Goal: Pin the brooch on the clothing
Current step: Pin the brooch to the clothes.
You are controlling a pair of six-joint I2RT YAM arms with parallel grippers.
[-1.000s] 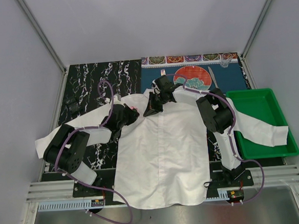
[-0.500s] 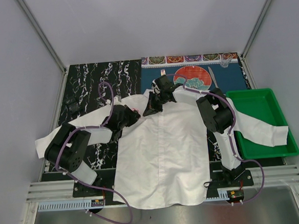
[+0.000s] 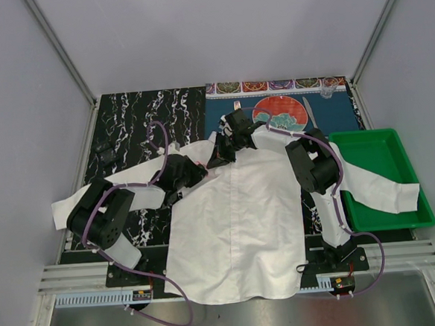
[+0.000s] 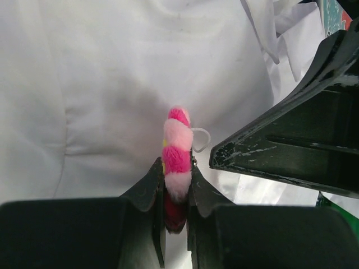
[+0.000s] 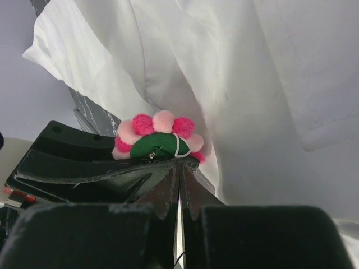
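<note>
Clamping the brooch edge-on, the left claw needed steadiness so the fully closed right claw could press it into the shirt.

The shirt is white. The brooch has pink and red petals and a green back. The desk is black with white veins, the tray green; the plate seems red and teal.
</note>
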